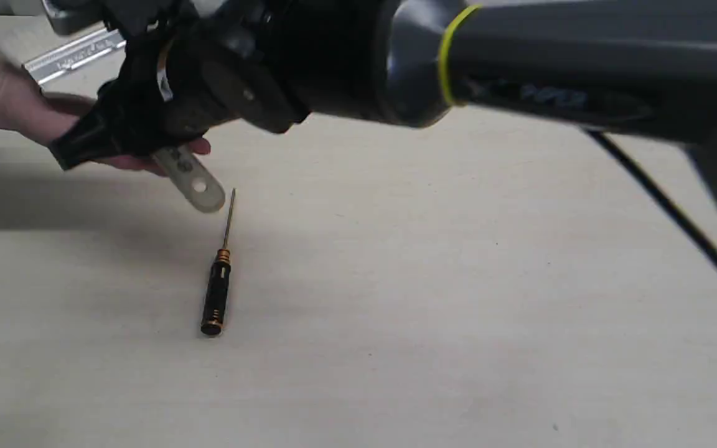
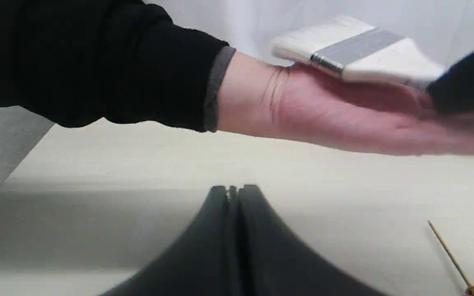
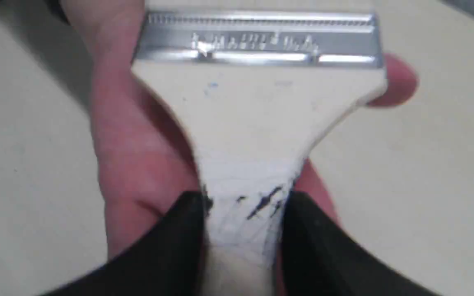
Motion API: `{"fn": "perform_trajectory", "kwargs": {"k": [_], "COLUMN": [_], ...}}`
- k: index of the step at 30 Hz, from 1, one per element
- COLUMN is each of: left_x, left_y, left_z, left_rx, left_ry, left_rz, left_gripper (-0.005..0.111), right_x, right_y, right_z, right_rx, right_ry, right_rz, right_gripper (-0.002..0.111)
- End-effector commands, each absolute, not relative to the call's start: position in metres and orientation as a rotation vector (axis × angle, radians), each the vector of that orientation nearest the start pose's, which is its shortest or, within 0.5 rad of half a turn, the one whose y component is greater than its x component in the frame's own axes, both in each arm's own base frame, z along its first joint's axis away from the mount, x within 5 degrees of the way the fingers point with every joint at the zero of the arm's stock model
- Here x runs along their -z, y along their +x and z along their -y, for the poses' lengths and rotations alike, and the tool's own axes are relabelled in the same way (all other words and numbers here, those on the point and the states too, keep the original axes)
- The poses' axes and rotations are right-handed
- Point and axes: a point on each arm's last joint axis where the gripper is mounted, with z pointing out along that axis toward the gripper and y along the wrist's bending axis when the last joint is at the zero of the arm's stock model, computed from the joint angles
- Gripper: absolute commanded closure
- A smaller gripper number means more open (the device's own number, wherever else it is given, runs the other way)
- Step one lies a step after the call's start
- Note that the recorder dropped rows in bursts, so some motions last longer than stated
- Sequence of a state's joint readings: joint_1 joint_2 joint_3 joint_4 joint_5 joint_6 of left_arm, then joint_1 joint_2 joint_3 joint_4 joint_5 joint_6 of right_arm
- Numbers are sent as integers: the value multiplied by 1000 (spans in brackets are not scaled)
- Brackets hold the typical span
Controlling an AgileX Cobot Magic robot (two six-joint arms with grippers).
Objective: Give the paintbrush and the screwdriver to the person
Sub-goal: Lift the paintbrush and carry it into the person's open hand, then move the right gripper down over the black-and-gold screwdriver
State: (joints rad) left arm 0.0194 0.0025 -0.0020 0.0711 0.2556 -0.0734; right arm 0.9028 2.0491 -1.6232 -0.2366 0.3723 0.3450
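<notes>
Exterior view: the pale table [image 1: 458,311] fills the scene. The right arm [image 1: 520,62], grey and black, reaches across the top from the right side over to the left.

The person [image 2: 344,115] comes in at the left with a black sleeve and a bare palm held open and flat above the table.

The paintbrush [image 3: 257,111] rests across that palm. Its whitish bristles and silver ferrule lie toward the wrist, and the wooden handle runs out past the fingers. In the exterior view the holed handle end sticks out below the arm's tip.

The right hand [image 3: 243,205] is clamped on the narrow part of the brush handle, one black finger on each side, with smudged black print between them.

The left hand [image 2: 233,191] is held well above the table, on the near side of the person's forearm. Its two fingers are pressed together with nothing between them.

The screwdriver [image 1: 216,292] lies flat on the table and nothing touches it. Its black, gold-ringed handle is toward the camera. The thin shaft points at the brush's handle end, with the tip just beside it in the exterior view.
</notes>
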Motion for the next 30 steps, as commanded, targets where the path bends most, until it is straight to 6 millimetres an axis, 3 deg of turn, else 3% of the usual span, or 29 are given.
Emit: {"fn": "perform_trajectory", "kwargs": {"k": [1,4,7,13,16,18,21,23,30], "left_x": [-191,-191,-191,-191,-191,-191,-191,-191,-191], "left_y": [55,55,55,55,55,55,55,55,55], "left_z": [-2,-2,-2,-2,-2,-2,-2,-2,-2], "left_rx": [-18,-18,-18,-18,-18,-18,-18,-16,-15], "left_ry": [-28,-28,-28,-28,-28,-28,-28,-30,-31], "left_rz": [-1731,-1731,-1731,-1731,-1731,-1731,-1731,-1733,-1733], "left_gripper": [107,107,107,107,107,107,107,107,107], "right_x": [-211,-218,-249,-346,-378,-388,-390,-379,-310], "right_y": [304,305,304,286,273,268,268,271,284], "right_z": [-381,-380,-374,-350,-341,-337,-337,-340,-357], "right_rx": [-467,-420,-351,-337,-410,-426,-431,-402,-280], "right_ry": [-846,-849,-833,-747,-728,-727,-724,-734,-788], "right_rz": [-2156,-2213,-2284,-2406,-2443,-2455,-2448,-2474,-2631], "right_gripper": [84,60,49,51,54,57,61,62,62]}}
